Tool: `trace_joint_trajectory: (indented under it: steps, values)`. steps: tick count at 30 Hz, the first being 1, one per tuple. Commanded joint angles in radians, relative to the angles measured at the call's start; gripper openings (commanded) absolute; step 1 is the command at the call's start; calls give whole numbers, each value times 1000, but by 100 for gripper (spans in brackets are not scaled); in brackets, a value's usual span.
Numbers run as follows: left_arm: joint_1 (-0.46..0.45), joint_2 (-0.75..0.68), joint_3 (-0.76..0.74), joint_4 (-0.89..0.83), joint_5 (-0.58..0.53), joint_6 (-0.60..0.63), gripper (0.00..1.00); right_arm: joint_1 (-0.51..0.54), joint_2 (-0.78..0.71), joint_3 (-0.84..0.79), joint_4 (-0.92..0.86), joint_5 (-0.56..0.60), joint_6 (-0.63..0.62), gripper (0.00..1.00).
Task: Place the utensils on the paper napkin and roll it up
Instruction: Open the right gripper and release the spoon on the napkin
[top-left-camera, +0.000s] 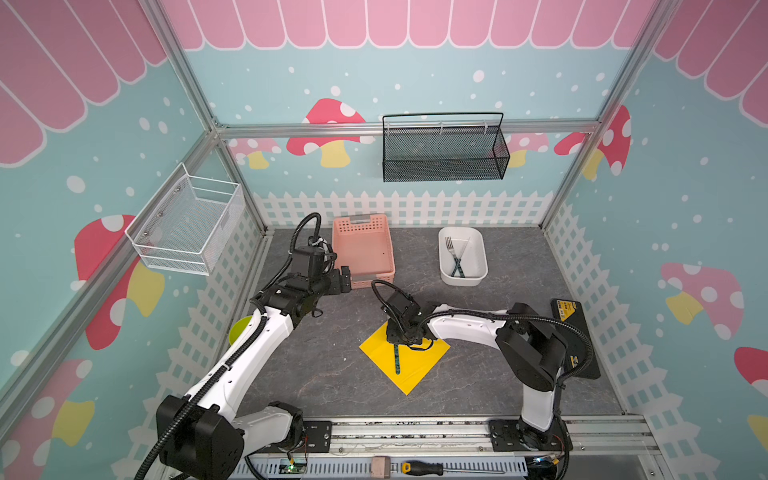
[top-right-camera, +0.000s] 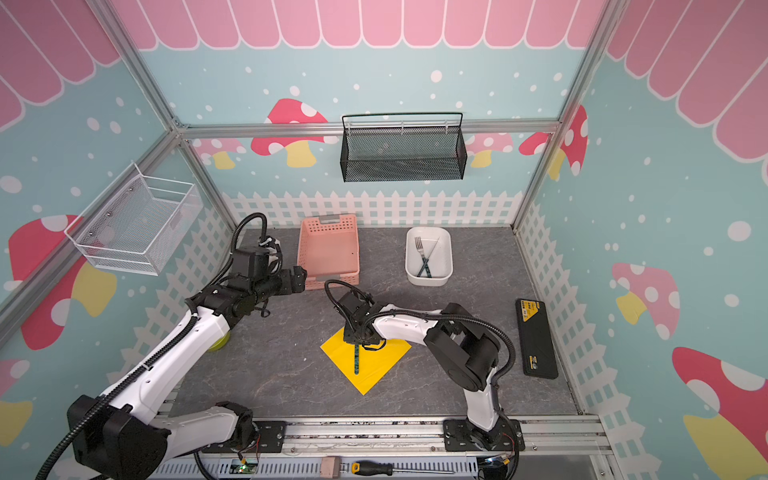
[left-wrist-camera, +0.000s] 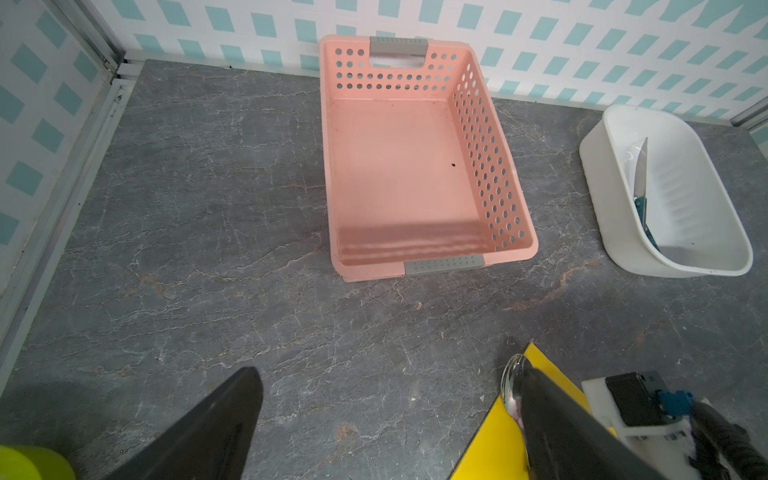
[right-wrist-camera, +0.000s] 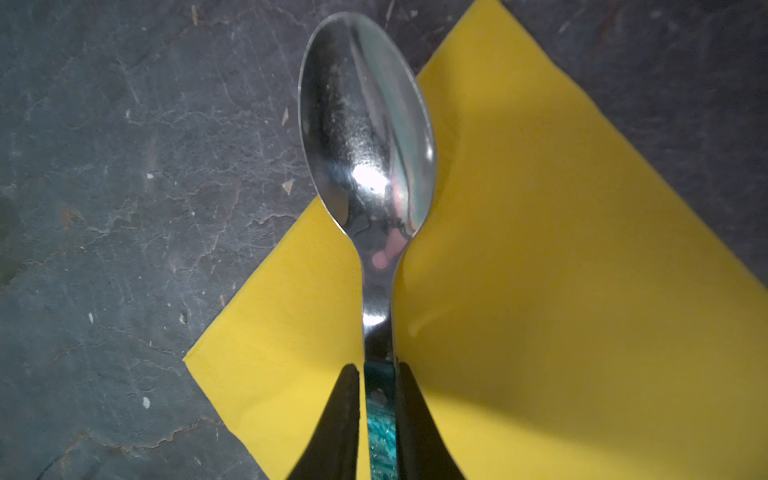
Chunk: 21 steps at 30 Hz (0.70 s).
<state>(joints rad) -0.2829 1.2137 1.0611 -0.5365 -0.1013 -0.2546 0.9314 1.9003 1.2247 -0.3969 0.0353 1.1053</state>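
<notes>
The yellow paper napkin (top-left-camera: 415, 368) (right-wrist-camera: 540, 291) lies as a diamond on the grey table. A spoon (right-wrist-camera: 365, 137) rests on it with its bowl sticking out past the napkin's far edge. Its teal handle (top-left-camera: 397, 359) points toward the table's front. My right gripper (right-wrist-camera: 377, 368) (top-left-camera: 401, 338) is shut on that handle, one black finger on each side. A fork (top-left-camera: 451, 249) and a knife (left-wrist-camera: 641, 170) lie crossed in the white tub (top-left-camera: 462, 230) at the back right. My left gripper (left-wrist-camera: 388, 374) (top-left-camera: 345, 280) hangs open and holds nothing, just in front of the pink basket (top-left-camera: 363, 220).
A lime-green bowl (top-left-camera: 239, 330) sits half hidden under the left arm. A black case (top-left-camera: 575, 336) lies along the right wall. A screwdriver (top-left-camera: 432, 468) rests on the front rail. A white wire basket (top-left-camera: 187, 224) and a black mesh basket (top-left-camera: 444, 149) hang on the walls.
</notes>
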Motion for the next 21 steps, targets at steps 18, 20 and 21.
trace_joint_trajectory:
  steps: [18, 20, 21]
  values:
    - [8, 4, 23, -4, 14, -4, 99, 7, -47, 28, -15, 44, 17, 25]
    - [21, 10, 19, 3, 31, -10, 99, 7, -71, 28, -10, 57, 4, 26]
    - [30, 13, 15, 9, 46, -15, 99, 6, -83, 30, -10, 62, -1, 26]
